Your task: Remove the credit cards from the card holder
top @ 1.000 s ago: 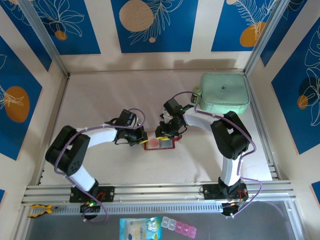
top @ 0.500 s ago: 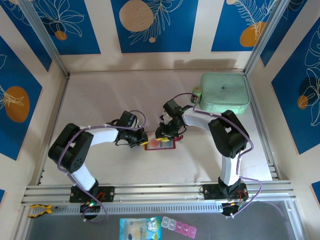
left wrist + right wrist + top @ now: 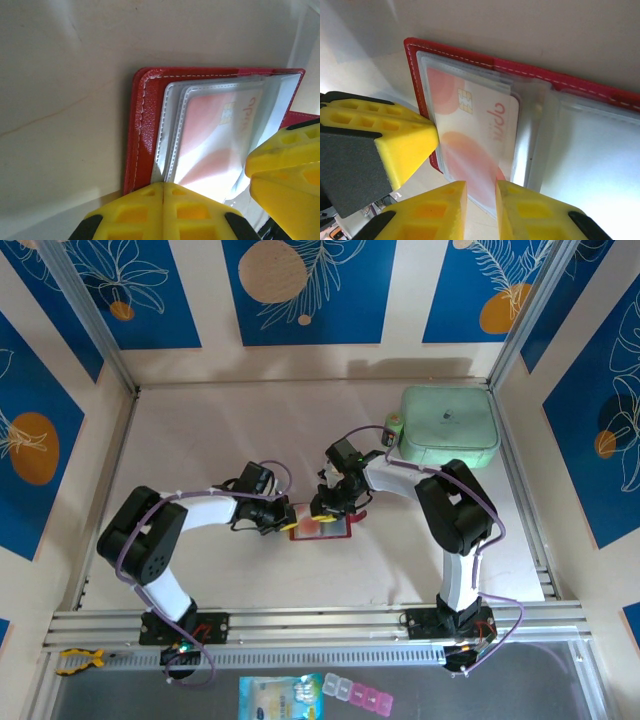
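Card holder [image 3: 320, 527]: lies open at the middle of the desk [image 3: 200, 420], between my two arms. Left pincer [image 3: 163, 187], at its 9 o'clock, has its jaws together and presses on the red cover. Right pincer [image 3: 480, 187], at 12 o'clock, is part open at the clear pocket [image 3: 532, 120]. Credit card [image 3: 475, 130]: still sleeved. I judge extraction is only starting; next I must catch the card itself, not the plastic.

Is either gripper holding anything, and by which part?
The right gripper is part open at one end of the clear pocket with the credit card, not gripping it; left gripper sits shut against the card holder, grip unclear.
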Robot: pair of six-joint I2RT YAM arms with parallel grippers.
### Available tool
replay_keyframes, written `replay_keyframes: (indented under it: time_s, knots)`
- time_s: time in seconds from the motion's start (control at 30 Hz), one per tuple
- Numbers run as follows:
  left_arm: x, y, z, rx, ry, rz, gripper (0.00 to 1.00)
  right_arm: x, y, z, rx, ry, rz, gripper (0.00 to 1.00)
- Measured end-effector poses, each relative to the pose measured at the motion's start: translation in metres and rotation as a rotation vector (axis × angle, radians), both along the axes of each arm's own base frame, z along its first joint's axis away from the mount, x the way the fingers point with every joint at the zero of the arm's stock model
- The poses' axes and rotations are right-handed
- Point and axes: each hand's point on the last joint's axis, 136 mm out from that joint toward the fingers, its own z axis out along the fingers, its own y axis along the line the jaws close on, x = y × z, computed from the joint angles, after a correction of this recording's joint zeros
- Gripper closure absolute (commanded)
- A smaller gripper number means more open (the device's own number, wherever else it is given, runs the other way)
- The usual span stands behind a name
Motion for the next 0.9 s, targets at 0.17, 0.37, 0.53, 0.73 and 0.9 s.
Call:
replay_keyframes:
  time_s: [0.17, 0.37, 0.53, 0.73, 0.9]
  knots:
    - [0.0004, -0.0004, 0.0006, -0.001, -0.001, -0.001, 0.98, -0.0004, -0.0003, -0.0085, -0.012, 0.017, 0.0, 0.73]
    - [0.0002, -0.0003, 0.0005, 0.0, 0.001, -0.001, 0.98, 0.0003, 0.0014, -0.0072, -0.002, 0.016, 0.002, 0.78]
    - [0.0002, -0.0003, 0.0005, 0.0, 0.002, -0.001, 0.98, 0.001, 0.0044, -0.0055, 0.015, 0.013, 0.006, 0.79]
    - [0.0001, -0.0002, 0.0004, 0.001, 0.003, -0.001, 0.98, 0.0001, 0.0089, -0.0056, 0.043, 0.024, 0.014, 0.78]
    - [0.0005, -0.0003, 0.0011, 0.002, 0.004, -0.001, 0.98, 0.0, 0.0083, -0.0096, 0.031, 0.034, 0.018, 0.75]
